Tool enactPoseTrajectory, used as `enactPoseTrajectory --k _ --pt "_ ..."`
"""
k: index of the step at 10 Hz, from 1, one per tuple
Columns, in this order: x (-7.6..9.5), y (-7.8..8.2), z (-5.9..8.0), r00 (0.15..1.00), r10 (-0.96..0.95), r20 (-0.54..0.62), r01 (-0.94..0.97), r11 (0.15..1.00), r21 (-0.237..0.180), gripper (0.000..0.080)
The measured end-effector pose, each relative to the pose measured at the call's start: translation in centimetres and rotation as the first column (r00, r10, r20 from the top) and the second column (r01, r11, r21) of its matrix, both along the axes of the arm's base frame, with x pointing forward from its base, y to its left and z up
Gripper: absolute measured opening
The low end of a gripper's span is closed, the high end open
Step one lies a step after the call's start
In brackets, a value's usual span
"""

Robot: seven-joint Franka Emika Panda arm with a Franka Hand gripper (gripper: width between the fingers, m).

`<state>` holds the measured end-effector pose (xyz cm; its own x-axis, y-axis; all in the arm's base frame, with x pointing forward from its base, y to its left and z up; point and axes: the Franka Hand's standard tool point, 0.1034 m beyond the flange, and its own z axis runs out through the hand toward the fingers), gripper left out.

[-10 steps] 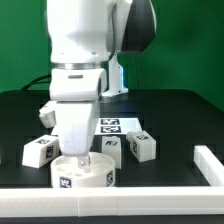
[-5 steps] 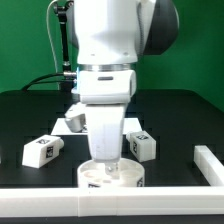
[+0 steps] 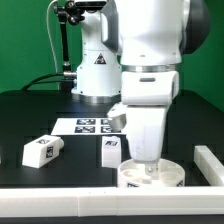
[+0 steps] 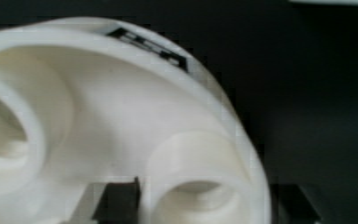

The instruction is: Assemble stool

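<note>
Seat (image 3: 172, 178) rim pinched in gripper (image 3: 150, 170); two legs (image 3: 41, 150) seen lying apart on table (image 3: 30, 115) toward exterior view's left.

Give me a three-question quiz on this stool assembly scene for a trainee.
1. True or false: the gripper is closed on the rim of the round stool seat.
2. In the exterior view, where on the table does the seat sit? A: front left. B: front right. C: far back.
3. Fill in: the stool leg nearest the seat lies on the table to the exterior view's ____ of the seat.

Key: 1 true; 2 B; 3 left.
</note>
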<state>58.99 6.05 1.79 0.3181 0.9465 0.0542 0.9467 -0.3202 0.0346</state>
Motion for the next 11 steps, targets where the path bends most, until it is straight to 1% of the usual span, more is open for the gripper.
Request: enactPoseTrajectory --k 2,3,7,8,9,10,11 --pt "0.4 3.3 0.0 0.995 -0.099 -0.006 0.099 0.995 0.008 0.0321" --pt "0.5 4.0 0.0 0.993 -0.115 -0.01 0.115 0.993 0.007 0.0321" --pt "0.5 3.9 0.0 0.992 -0.124 -0.014 0.124 0.992 0.006 0.0321" --pt "0.5 3.9 0.0 0.992 -0.125 -0.014 0.125 0.992 0.006 0.0478" --pt "0.5 3.9 0.0 0.992 -0.125 -0.014 0.125 0.992 0.006 0.059" --pt "0.5 3.8 0.1 0.992 -0.126 -0.015 0.126 0.992 0.005 0.059" --pt "0.5 3.5 1.0 0.991 -0.131 -0.02 0.131 0.991 0.0 0.0637"
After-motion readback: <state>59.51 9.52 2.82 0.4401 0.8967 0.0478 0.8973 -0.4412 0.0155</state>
